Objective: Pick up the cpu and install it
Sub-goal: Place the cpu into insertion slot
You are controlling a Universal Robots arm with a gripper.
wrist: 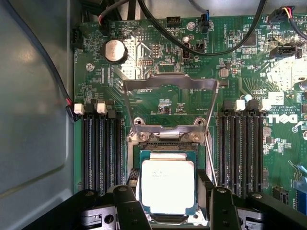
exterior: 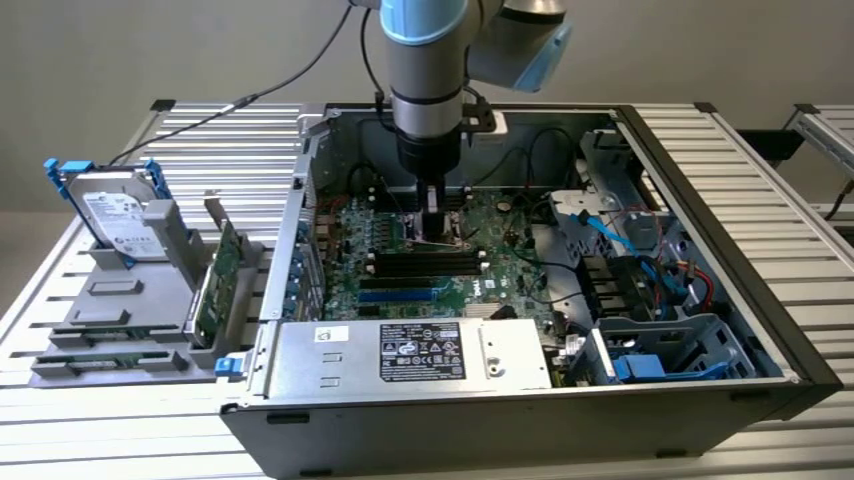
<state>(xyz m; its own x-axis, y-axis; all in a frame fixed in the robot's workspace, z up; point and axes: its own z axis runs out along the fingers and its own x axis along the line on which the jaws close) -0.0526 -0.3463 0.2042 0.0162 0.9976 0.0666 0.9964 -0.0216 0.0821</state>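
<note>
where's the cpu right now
In the wrist view the cpu lies at the socket on the motherboard, between the two banks of black memory slots, next to the raised metal frame, directly beneath the gripper.

Upright in a grey plastic rack [exterior: 114, 292]: silver hard drive with white label and blue bracket [exterior: 115, 215], long green card board [exterior: 214, 285].

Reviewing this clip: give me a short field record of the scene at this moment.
cpu: flat at the motherboard socket, silver top up
load plate: swung open, clear of the cpu
claw: inside the open computer case, right over the cpu
hard drive: upright in gray rack, exterior view's left
</note>
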